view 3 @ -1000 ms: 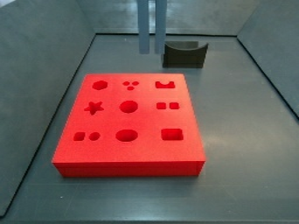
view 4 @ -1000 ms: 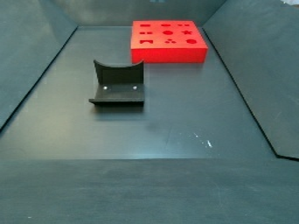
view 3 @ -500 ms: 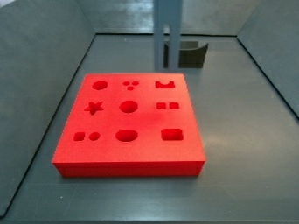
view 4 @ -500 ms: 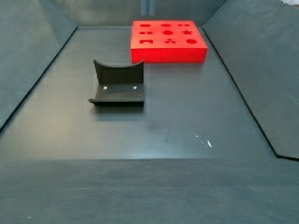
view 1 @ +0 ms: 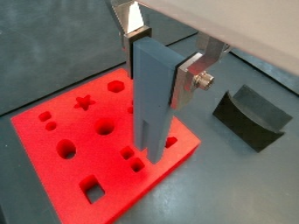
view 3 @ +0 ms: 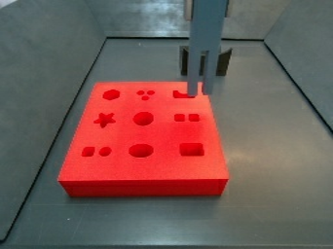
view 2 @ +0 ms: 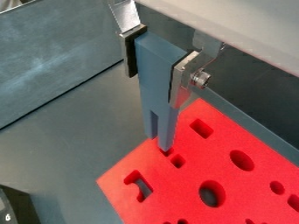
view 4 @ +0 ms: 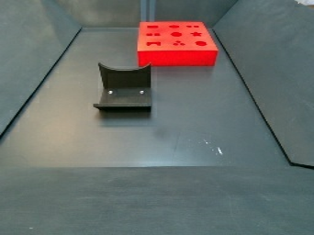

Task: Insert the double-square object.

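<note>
My gripper [view 1: 163,57] is shut on the double-square object [view 1: 152,96], a tall blue-grey peg that hangs upright with its two prongs pointing down. It shows in both wrist views, the silver fingers [view 2: 184,74] pressed on its flat upper body [view 2: 158,87]. In a side view the peg [view 3: 204,44] comes down from the top edge, its prong tips over the far right part of the flat red board [view 3: 143,160], by the notch-shaped hole [view 3: 186,94]. The pair of small square holes [view 3: 186,118] lies just in front. The gripper itself is above that view's edge, except for its fingertips.
A squat dark block with a curved notch [view 4: 124,87] stands on the dark floor beyond the board, partly hidden behind the peg in a side view [view 3: 221,60]. Grey walls enclose the floor on all sides. The board [view 4: 178,43] carries several shaped holes.
The peg has moved right and towards the near side, lower, from behind the board's far edge to above the board's far right part. Board and block have not moved.
</note>
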Available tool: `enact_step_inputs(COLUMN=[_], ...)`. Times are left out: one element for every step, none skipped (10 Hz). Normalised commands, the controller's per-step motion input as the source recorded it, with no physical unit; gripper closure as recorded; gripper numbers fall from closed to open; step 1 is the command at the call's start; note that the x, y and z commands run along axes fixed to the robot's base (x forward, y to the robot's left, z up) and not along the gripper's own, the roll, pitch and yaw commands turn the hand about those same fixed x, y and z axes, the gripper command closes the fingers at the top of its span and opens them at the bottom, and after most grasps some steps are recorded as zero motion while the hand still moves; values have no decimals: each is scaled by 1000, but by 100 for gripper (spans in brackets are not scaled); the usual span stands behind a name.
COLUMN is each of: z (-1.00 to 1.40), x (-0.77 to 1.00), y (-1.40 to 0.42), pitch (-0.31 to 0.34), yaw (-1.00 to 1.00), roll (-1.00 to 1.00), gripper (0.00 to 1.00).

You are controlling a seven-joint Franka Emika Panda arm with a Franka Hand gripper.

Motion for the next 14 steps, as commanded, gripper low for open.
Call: enact_step_inputs(z=[-317,-337,-337,-186,-163,-274,-266,-166,-103,-91,-114,-174,-146,-166], x=[0,0,66,60,157,77,0,0,0,0,14,0,-23,-29], y=[-6,-146,0,0,0,-43,-106,-71,-77,-60,-140,-103,-106,-37], pitch=[11,116,217,213,241,189,41,16,0,0,0,0,0,0], yaw=[-46,-131,0,0,-69,-83,-106,-217,-186,-129,-206,-151,0,66], roll=[143,247,77,73,83,34,0,0,-6,-14,-36,-6,24,44], gripper=[100,100,100,100,100,100,100,100,100,100,100,100,100,100])
